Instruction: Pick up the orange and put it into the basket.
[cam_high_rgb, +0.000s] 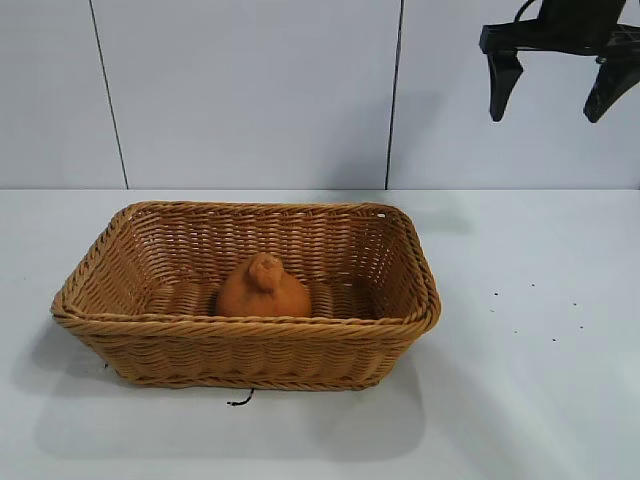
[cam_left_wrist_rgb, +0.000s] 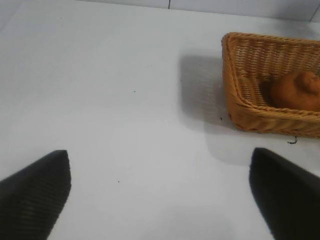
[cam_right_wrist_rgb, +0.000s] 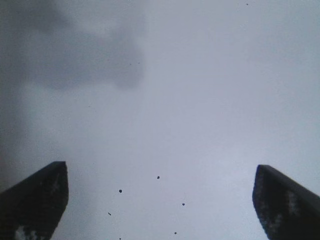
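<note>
Wicker basket (cam_high_rgb: 100, 262) is cradling the orange (cam_high_rgb: 262, 290); right end effector (cam_high_rgb: 552, 98), fingers apart and empty, is hanging at two o'clock; only parking seems left.

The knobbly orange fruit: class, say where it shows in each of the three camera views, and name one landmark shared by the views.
Exterior view: the matte orange-brown, dome-shaped orange lies inside the tan woven wicker basket, left of centre.
Left wrist view: at the right edge, inside the basket.
Right wrist view: not in it; only bare table.
Shared landmark: the basket's braided rim, in the exterior and left wrist views.
</note>
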